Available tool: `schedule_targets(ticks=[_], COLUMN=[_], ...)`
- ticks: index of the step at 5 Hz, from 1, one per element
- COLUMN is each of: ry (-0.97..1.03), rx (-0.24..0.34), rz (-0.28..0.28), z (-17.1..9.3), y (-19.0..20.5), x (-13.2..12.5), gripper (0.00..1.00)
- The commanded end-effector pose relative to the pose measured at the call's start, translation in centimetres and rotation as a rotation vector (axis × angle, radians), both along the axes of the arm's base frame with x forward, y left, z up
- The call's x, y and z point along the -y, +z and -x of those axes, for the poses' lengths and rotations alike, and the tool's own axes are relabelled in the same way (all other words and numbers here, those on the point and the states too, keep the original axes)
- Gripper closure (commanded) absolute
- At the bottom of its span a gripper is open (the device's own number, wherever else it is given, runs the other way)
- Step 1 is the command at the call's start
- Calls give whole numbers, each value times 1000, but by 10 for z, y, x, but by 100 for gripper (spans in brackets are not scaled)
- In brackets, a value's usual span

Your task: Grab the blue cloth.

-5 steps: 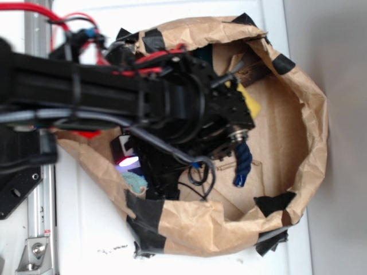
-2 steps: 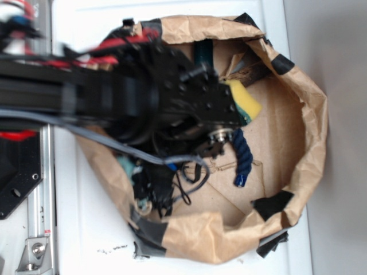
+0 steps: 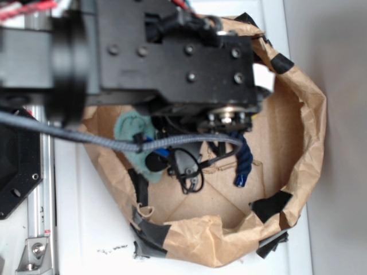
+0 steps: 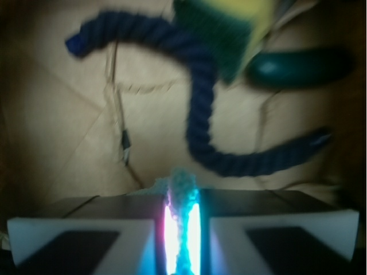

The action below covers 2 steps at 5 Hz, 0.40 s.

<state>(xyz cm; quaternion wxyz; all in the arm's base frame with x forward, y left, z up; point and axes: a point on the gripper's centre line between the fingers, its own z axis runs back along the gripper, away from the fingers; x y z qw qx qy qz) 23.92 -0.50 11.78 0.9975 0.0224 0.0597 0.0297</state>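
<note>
Wrist view: the gripper (image 4: 182, 229) is clenched on the cloth (image 4: 182, 197) — a narrow teal fold sits pinched between the two pale fingers (image 4: 86, 238), its fuzzy tip protruding just past them. Beyond the tip, the rope (image 4: 202, 97) curves across the cardboard floor, with the sponge (image 4: 221, 31) touching its upper bend and a dark green object (image 4: 298, 66) beside the sponge.

Exterior view: the cloth (image 3: 131, 129) hangs as a teal patch under the black arm (image 3: 166, 54), inside the paper bag (image 3: 312, 126) near its left wall. The rope (image 3: 243, 163) lies well right of the cloth. The bag rests on a white surface (image 3: 86, 229).
</note>
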Motion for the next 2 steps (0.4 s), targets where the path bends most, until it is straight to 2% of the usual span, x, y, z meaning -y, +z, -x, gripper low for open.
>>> schedule_targets(ticks=[1, 2], ry=[-9, -16], rx=[211, 246], rz=[-101, -109], z=[-5, -8], y=[48, 46], x=[-4, -4], gripper=[100, 100])
